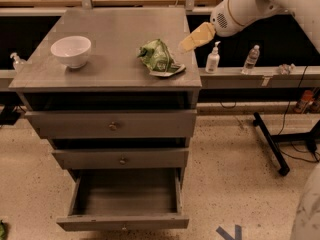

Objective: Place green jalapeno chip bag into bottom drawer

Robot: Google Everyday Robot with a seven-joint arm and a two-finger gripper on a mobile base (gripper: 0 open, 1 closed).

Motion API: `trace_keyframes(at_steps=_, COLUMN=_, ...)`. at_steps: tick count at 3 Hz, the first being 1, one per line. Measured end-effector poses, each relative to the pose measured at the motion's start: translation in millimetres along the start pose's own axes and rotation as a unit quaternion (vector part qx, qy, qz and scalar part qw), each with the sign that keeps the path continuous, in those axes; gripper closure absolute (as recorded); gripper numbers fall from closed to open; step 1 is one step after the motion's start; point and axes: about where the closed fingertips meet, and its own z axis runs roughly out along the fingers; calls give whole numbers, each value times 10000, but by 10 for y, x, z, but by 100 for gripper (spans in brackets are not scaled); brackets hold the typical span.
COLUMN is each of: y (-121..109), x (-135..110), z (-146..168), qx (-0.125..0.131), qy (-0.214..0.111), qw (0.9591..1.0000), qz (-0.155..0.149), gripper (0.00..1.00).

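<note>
The grey three-drawer cabinet (115, 34) filled the middle of the camera view, its two upper drawers shut and the bottom drawer (125, 196) pulled well out with its deep box bare. The robot's white arm (250, 4) reached in from the upper right. On the cabinet top a white bowl (71, 51) sat near the left edge, well apart from the green jalapeno chip bag (159, 59), which lay crumpled toward the right front corner. The gripper (189, 42) hovered just beside the bag, up and to its right, angled down at it and not touching; whether it was open or closed could not be told. A white pump bottle (213, 59) and a clear water bottle (251, 59) stood on the ledge behind. The pick-up appeared not yet begun. The likely trouble was the bag itself: light, wrinkly foil could skid toward the front edge under a slanting approach, or be caught by one loose fold and slip free over the floor. A release too close in would land it on the cabinet top rather than in the drawer
</note>
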Motion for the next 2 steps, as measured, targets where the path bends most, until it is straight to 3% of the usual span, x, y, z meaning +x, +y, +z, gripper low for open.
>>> trace_keyframes(at_steps=2, y=443, x=-164, z=680, qx=154, qy=164, qw=9997, qz=-2, gripper=0)
